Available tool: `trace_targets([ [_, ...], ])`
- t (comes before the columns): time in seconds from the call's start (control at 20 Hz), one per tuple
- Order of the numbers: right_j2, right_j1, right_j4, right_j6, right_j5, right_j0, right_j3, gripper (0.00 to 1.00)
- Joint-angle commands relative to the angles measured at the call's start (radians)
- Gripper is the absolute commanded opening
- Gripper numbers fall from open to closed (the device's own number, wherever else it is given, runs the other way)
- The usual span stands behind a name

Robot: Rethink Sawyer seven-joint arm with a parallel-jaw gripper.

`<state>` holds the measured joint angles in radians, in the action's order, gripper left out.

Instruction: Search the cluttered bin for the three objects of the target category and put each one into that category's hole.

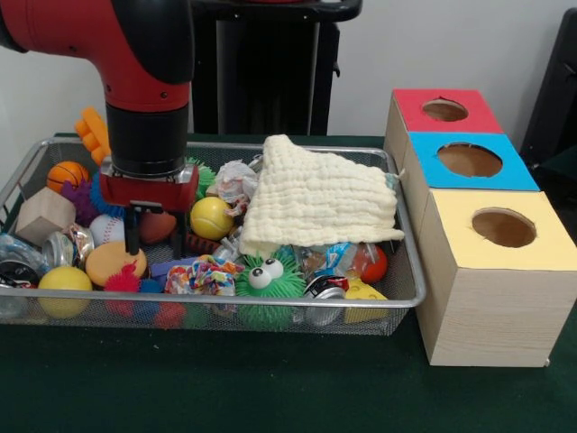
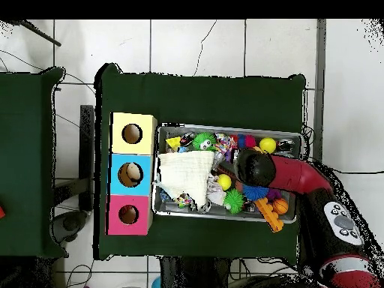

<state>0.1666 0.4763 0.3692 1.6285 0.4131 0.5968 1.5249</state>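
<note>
The silver wire mesh bin (image 1: 225, 308) is full of toys, and it also shows in the overhead view (image 2: 225, 127). My gripper (image 1: 159, 240) hangs low over the bin's left part. Its two black fingers (image 1: 132, 233) stand apart in front of a reddish-orange toy (image 1: 158, 225), and I cannot tell whether they touch it. In the overhead view the arm's wrist (image 2: 255, 166) hides the gripper. The red-surrounded hole (image 1: 444, 110) is the farthest of three on the wooden boxes right of the bin, and it shows in the overhead view too (image 2: 128, 214).
A cream cloth (image 1: 315, 198) covers the bin's right half. Near the gripper lie a yellow tennis ball (image 1: 211, 217), a baseball (image 1: 106, 228), an orange disc (image 1: 114, 262) and a green fuzzy toy with eyes (image 1: 269, 280). The blue-surrounded hole (image 1: 470, 160) and the yellow-surrounded hole (image 1: 503, 227) are nearer.
</note>
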Motion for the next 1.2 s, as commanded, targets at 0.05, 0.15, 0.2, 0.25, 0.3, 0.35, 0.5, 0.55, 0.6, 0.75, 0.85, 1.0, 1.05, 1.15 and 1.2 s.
trace_targets([
  [0.05,0.047,-0.024,0.017,0.0,0.051,0.019,-0.014,1.0],
  [0.15,0.046,-0.028,0.014,-0.001,0.061,0.017,-0.027,1.0],
  [0.2,0.047,-0.029,0.013,-0.001,0.064,0.016,-0.03,1.0],
  [0.25,0.048,-0.03,0.013,-0.001,0.063,0.017,-0.031,1.0],
  [0.3,0.046,-0.031,0.013,-0.001,0.065,0.015,-0.034,1.0],
  [0.35,0.041,-0.033,0.015,0.006,0.058,0.012,-0.033,1.0],
  [0.5,0.012,-0.052,0.036,0.035,0.011,-0.006,-0.033,1.0],
  [0.55,0.011,-0.056,0.04,0.037,0.0,-0.007,-0.029,1.0],
  [0.6,0.01,-0.062,0.045,0.037,-0.01,-0.007,-0.028,1.0],
  [0.75,0.008,-0.091,0.059,0.041,-0.05,-0.006,-0.029,1.0],
  [0.85,0.005,-0.112,0.067,0.044,-0.074,-0.007,-0.039,1.0],
  [1.0,-0.002,-0.128,0.069,0.051,-0.09,-0.01,-0.048,1.0],
  [1.05,-0.004,-0.132,0.067,0.055,-0.093,-0.011,-0.05,1.0],
  [1.15,-0.001,-0.135,0.064,0.049,-0.095,-0.007,-0.05,1.0],
  [1.2,0.001,-0.136,0.062,0.048,-0.097,-0.004,-0.05,1.0],
])
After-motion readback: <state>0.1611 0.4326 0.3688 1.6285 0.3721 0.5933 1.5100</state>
